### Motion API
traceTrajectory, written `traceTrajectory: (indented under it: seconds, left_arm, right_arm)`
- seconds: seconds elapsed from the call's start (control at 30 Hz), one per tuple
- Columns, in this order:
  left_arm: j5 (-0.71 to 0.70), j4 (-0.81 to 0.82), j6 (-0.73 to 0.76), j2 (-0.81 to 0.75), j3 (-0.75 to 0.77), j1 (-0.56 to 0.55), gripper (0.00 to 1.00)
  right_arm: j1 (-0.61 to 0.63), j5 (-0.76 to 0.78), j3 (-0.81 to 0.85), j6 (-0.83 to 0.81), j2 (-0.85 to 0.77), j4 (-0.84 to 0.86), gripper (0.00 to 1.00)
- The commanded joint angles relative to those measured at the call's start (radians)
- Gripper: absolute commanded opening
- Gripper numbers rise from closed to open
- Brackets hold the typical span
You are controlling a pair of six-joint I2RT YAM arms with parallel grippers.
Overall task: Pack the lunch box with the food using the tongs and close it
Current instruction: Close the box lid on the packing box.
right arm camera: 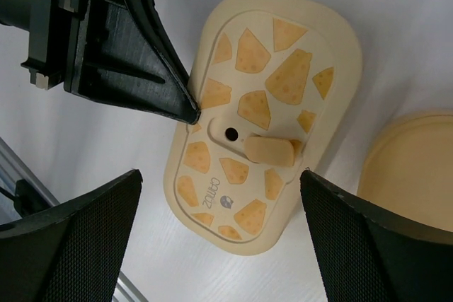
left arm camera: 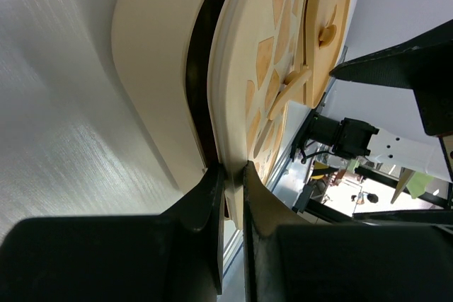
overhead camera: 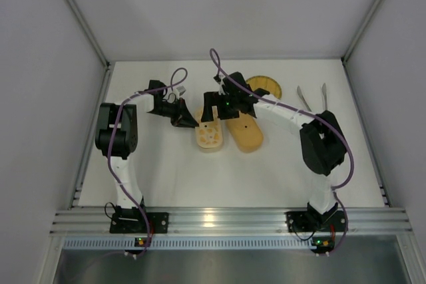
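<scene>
Left tool pinches nearly shut on the rim of one cream oval lunch box with cheese-patterned lid, mid-bench. Right tool gapes wide above it, empty. Beside it, one plain tan oval lunch box. Farther off, one round woven yellow plate and one pair of slim metal tongs, unheld. Food not in view. Risk: the thin rim grip slips and the box skids.

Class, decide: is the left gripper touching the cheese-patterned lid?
Touching: the left wrist view shows the left gripper pinching the rim of the cheese-patterned lid.
</scene>
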Motion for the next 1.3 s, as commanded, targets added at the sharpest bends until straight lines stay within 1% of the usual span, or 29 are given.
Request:
traceTrajectory:
  seconds: [0.0, 0.07, 0.17, 0.2, 0.27, 0.3, 0.37, 0.4, 0.5, 0.67, 0.73, 1.27]
  left_arm:
    - [-0.067, -0.001, 0.043, 0.023, -0.003, 0.004, 0.11]
    - [-0.067, 0.000, 0.044, 0.020, -0.011, 0.004, 0.11]
    - [-0.072, -0.003, 0.052, 0.018, -0.015, 0.004, 0.11]
    - [-0.070, -0.003, 0.052, 0.018, -0.015, 0.004, 0.11]
    - [-0.070, -0.003, 0.054, 0.020, -0.015, 0.004, 0.11]
    - [-0.070, -0.001, 0.054, 0.021, -0.014, 0.005, 0.11]
    - [-0.069, -0.001, 0.051, 0.023, -0.012, 0.005, 0.11]
    - [-0.069, -0.003, 0.049, 0.024, -0.009, 0.005, 0.11]
    - [-0.069, -0.004, 0.052, 0.023, -0.009, 0.004, 0.11]
    - [-0.069, -0.004, 0.055, 0.026, -0.014, 0.004, 0.11]
    - [-0.067, -0.001, 0.052, 0.027, -0.015, 0.005, 0.11]
    - [-0.064, 0.000, 0.051, 0.026, -0.020, 0.004, 0.11]
  right_arm:
    - [0.050, 0.082, 0.080, 0.019, 0.037, -0.023, 0.91]
    - [0.060, 0.130, 0.108, 0.010, 0.061, -0.062, 0.90]
    - [0.071, 0.185, 0.126, -0.004, 0.072, -0.079, 0.86]
    - [0.076, 0.194, 0.134, -0.010, 0.075, -0.083, 0.83]
    - [0.077, 0.206, 0.138, -0.013, 0.081, -0.086, 0.80]
    - [0.077, 0.207, 0.143, -0.021, 0.083, -0.090, 0.75]
    - [0.076, 0.219, 0.149, -0.028, 0.090, -0.097, 0.70]
    - [0.077, 0.228, 0.151, -0.033, 0.092, -0.106, 0.67]
    - [0.077, 0.254, 0.151, -0.048, 0.092, -0.116, 0.63]
    - [0.090, 0.323, 0.190, -0.094, 0.116, -0.140, 0.63]
    - [0.100, 0.338, 0.204, -0.114, 0.129, -0.155, 0.64]
    - [0.126, 0.388, 0.226, -0.157, 0.186, -0.175, 0.69]
